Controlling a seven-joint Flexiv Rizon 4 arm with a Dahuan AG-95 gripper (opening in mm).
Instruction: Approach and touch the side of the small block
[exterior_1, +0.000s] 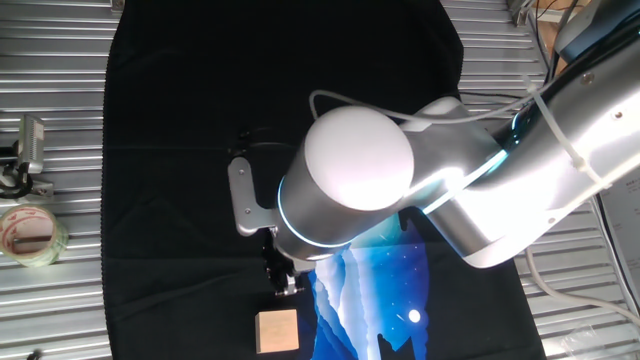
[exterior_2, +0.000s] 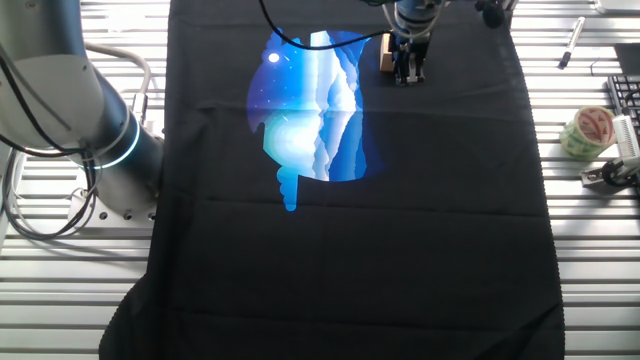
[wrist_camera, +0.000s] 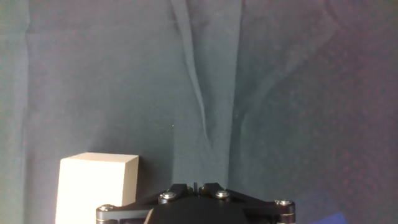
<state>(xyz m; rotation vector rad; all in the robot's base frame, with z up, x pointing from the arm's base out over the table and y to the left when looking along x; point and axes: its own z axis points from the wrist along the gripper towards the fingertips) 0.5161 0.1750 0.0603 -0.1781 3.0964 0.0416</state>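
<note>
The small block (exterior_1: 277, 331) is a pale tan cube on the black cloth near its front edge. It also shows in the other fixed view (exterior_2: 385, 53) and at the lower left of the hand view (wrist_camera: 96, 186). My gripper (exterior_1: 284, 282) hangs low over the cloth close beside the block, with its jaws together and nothing between them. In the other fixed view the gripper (exterior_2: 407, 70) stands just right of the block. In the hand view the gripper (wrist_camera: 196, 185) is right of the block. It does not touch the block.
The black cloth (exterior_1: 180, 120) has a blue printed picture (exterior_2: 310, 110) beside the block. A roll of clear tape (exterior_1: 30, 235) and a metal clip (exterior_1: 25, 150) lie off the cloth on the ribbed metal table. A pen (exterior_2: 572, 42) lies there too.
</note>
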